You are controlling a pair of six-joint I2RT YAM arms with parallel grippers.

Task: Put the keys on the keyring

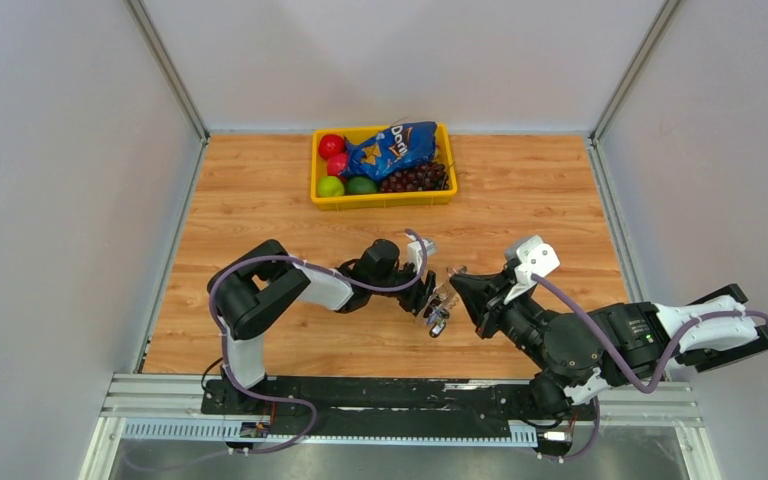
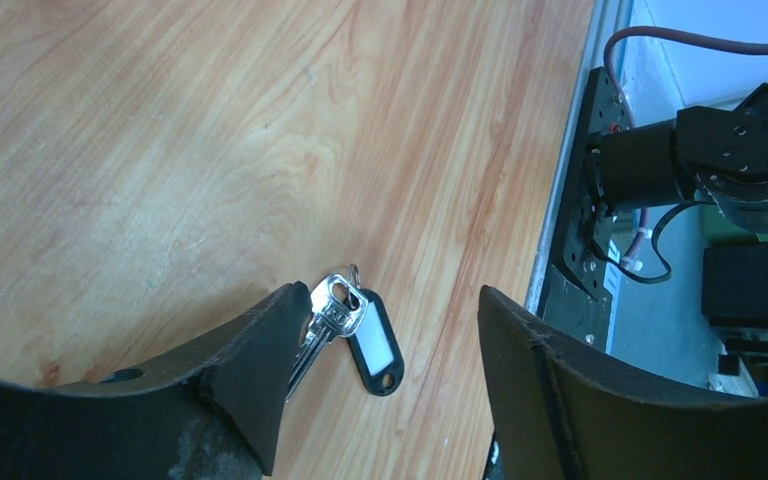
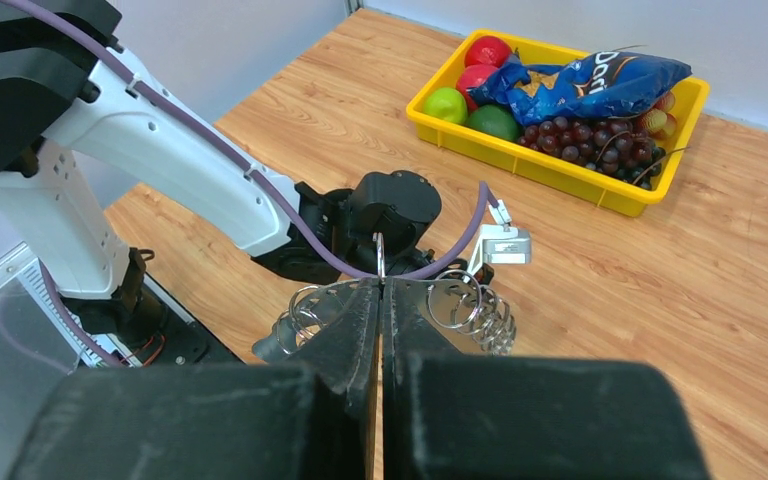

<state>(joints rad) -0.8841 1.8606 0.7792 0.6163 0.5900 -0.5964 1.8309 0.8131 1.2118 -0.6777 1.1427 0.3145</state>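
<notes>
The two black fingers [image 2: 250, 370] of the left gripper [image 2: 390, 297] stand wide apart over the wooden table [image 2: 190, 150], with nothing between them. On the table lies a silvery key [image 2: 333, 308], its blade partly hidden behind the left finger. A small ring [image 2: 354, 271] shows at its head, and a black key tag [image 2: 376, 345] with a white label lies against it.

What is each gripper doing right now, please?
Left gripper: open, holding nothing; a key shows loose between its jaws.
Right gripper: shut on the keyring.
</notes>
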